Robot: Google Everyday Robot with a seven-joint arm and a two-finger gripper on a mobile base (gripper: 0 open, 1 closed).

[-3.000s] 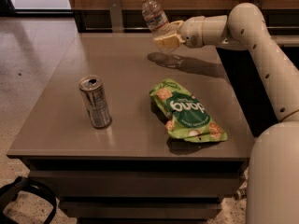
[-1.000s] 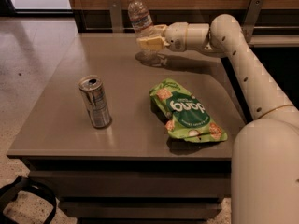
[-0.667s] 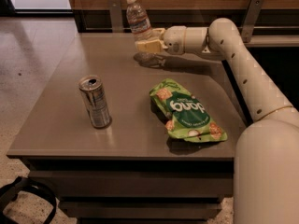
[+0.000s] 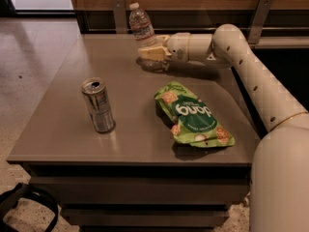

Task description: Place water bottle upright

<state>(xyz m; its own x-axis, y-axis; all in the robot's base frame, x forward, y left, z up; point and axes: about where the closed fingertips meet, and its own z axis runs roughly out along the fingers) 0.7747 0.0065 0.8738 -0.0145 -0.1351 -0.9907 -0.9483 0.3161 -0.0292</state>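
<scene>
The water bottle (image 4: 141, 29) is a clear ribbed plastic bottle with a white cap and a pale label band. It stands nearly upright, leaning slightly left, at the far middle of the grey table (image 4: 58, 124), its base at or just above the surface. My gripper (image 4: 152, 53) reaches in from the right and is shut on the bottle's lower part. The cream arm (image 4: 241, 62) stretches from the lower right to the gripper.
A silver drink can (image 4: 98, 105) stands upright at the front left of the table. A green snack bag (image 4: 193, 115) lies flat right of centre. A wooden wall with metal brackets (image 4: 119, 13) runs behind the table. A black strap (image 4: 24, 207) lies on the floor front left.
The gripper has carried the bottle left and downward towards the table's far middle. The bottle has turned from tilted to nearly upright. Can and bag have not moved.
</scene>
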